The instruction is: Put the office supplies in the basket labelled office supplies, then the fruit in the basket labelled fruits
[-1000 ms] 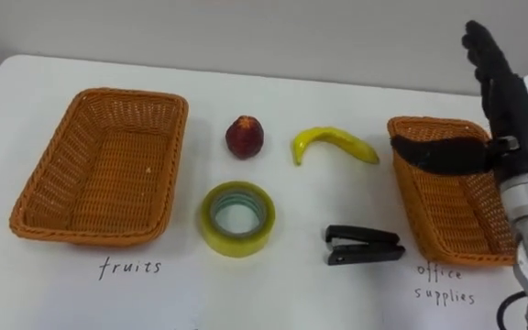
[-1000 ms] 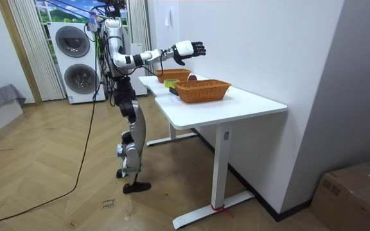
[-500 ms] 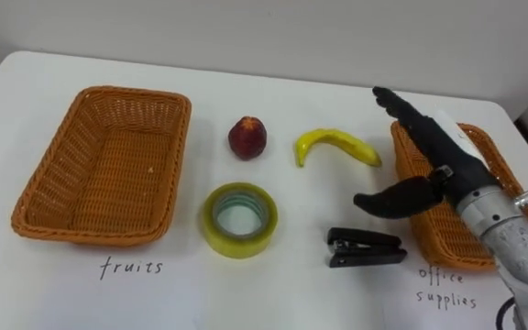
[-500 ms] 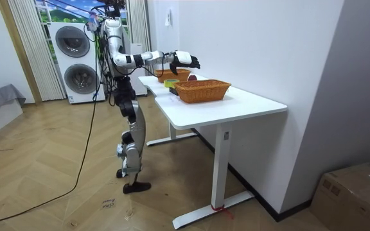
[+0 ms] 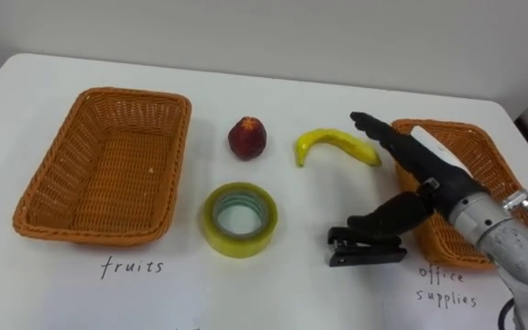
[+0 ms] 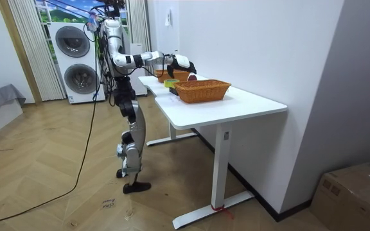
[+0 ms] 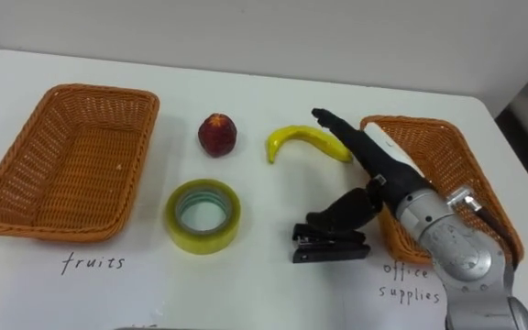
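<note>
- White table [image 5: 291, 291], bearing all the things; robot standing at its edge, right arm stretched over it.
- Left wicker basket [image 5: 53, 174], at the far left of the table.
- Right wicker basket [image 5: 486, 154], partly behind the right hand.
- Right hand [image 5: 426, 170], spread wide and holding nothing, fingers straight, thumb lowered over the stapler.
- Tape roll [image 5: 237, 246], lying flat between left basket and stapler.
- Banana [image 5: 333, 140], just beside the fingertips.
- Black stapler [image 5: 365, 253], just beside the right basket, under the thumb; touching or not, impossible to tell.
- Red fruit [image 5: 247, 137], between left basket and banana.
</note>
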`<state>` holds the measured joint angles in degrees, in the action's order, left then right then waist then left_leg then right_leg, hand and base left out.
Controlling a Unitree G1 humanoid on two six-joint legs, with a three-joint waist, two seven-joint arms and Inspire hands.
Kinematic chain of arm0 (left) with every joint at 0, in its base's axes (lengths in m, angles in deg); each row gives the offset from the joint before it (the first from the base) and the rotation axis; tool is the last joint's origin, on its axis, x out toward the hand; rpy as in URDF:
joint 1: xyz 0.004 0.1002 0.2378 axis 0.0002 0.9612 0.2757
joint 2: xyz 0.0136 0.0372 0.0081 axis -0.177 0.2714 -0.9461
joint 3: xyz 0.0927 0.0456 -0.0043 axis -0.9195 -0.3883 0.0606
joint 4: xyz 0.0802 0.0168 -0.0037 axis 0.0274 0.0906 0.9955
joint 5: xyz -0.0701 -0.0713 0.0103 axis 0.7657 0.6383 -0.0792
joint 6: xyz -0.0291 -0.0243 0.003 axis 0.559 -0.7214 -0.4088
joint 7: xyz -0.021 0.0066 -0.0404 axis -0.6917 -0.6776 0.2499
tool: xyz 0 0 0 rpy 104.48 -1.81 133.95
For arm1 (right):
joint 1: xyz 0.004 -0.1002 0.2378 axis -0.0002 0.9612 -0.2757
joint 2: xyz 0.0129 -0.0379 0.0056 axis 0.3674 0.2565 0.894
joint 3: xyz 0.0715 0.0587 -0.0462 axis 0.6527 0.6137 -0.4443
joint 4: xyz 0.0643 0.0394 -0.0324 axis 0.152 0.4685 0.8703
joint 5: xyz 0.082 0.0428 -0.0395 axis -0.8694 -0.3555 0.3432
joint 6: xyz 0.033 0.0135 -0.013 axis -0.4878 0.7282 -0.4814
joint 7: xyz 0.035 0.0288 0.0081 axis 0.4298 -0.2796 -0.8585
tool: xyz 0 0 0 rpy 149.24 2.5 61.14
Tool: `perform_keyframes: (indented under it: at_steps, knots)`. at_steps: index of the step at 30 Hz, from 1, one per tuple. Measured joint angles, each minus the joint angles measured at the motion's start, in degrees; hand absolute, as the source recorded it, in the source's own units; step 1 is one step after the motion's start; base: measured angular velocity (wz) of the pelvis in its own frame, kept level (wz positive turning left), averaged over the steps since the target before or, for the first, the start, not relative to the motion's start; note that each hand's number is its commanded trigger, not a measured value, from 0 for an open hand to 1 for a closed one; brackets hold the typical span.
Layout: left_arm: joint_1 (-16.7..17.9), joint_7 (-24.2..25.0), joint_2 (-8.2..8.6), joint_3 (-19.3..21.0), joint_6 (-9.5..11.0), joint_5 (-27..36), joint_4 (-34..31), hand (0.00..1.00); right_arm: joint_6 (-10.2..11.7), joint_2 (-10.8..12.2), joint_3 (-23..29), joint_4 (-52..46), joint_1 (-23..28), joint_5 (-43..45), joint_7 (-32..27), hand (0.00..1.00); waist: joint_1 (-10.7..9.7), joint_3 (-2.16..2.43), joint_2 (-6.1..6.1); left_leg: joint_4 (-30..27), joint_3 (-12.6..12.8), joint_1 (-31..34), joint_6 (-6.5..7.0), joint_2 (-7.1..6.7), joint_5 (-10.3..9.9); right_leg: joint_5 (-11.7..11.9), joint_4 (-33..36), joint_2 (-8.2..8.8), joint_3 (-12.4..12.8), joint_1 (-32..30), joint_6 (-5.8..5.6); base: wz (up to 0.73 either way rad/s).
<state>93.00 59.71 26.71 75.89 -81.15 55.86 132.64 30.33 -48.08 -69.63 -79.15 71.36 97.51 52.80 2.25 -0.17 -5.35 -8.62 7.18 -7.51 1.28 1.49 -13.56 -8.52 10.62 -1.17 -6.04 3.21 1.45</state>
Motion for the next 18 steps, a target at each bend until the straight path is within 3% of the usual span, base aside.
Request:
perform_keyframes:
  at_steps: [6,12,18]
  knots:
    - [-0.1,0.0,-0.23,0.0,-0.1,0.0,0.2,0.0,-2.1,0.0,0.0,0.0,0.0,2.9,3.1,0.0,1.0,0.06,-0.48,0.0,0.0,0.1,0.0,0.08,0.0,0.0,0.0,-0.02,0.1,-0.1,0.0,0.0]
    - [-0.2,0.1,-0.67,0.0,-0.1,0.0,0.4,0.0,-3.0,-0.1,-1.2,0.0,0.0,4.8,7.5,0.0,2.5,0.08,-1.48,0.0,0.0,0.0,0.0,0.08,0.0,0.0,0.0,-0.01,0.1,-0.2,0.0,0.0]
    - [-0.3,0.6,-0.81,0.0,-0.6,0.3,0.4,0.0,-4.2,-0.1,-2.4,0.0,0.1,5.4,11.5,0.0,2.7,0.07,-1.67,0.0,-0.2,0.1,0.02,0.07,0.0,0.0,0.0,0.08,-0.1,-0.1,-0.01,0.01]
